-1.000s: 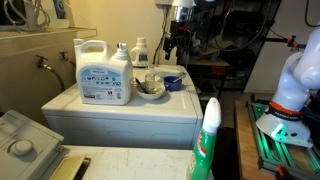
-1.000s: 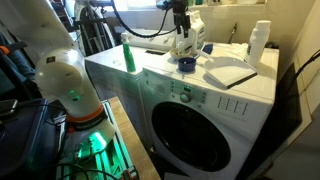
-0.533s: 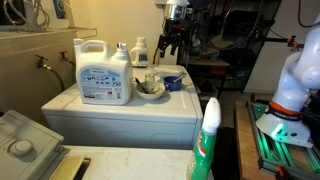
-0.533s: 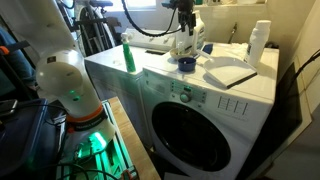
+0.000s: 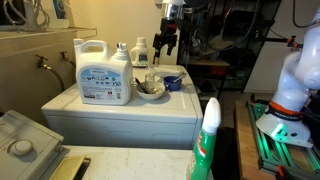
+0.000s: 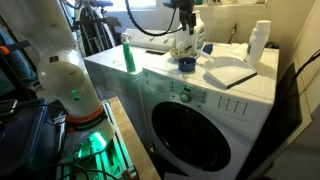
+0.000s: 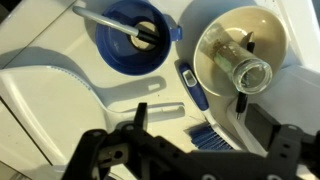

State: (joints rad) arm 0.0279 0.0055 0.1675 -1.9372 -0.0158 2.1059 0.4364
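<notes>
The blue cup (image 7: 115, 45) sits on top of the white bench (image 5: 110, 107) with a thin pale stick leaning inside it. It's just beside a cream bowl (image 7: 215, 40) that has a little glass jar (image 7: 248, 72) standing in it. A short blue brush (image 7: 192, 85) lies on the bench between the two.

The end effector (image 5: 165, 42) hangs in the air above the cup, well clear of it, with its jaws spread and nothing in them.

Going outward, a big white detergent jug (image 5: 103, 72) stands on the far side of the bowl, with a smaller bottle (image 5: 140, 52) near it. In an exterior view there's also a flat white dustpan (image 6: 230, 73) near the cup. A green bottle (image 6: 128, 56) is at one edge and a tall white bottle (image 6: 259, 42) stands well apart at a corner.
</notes>
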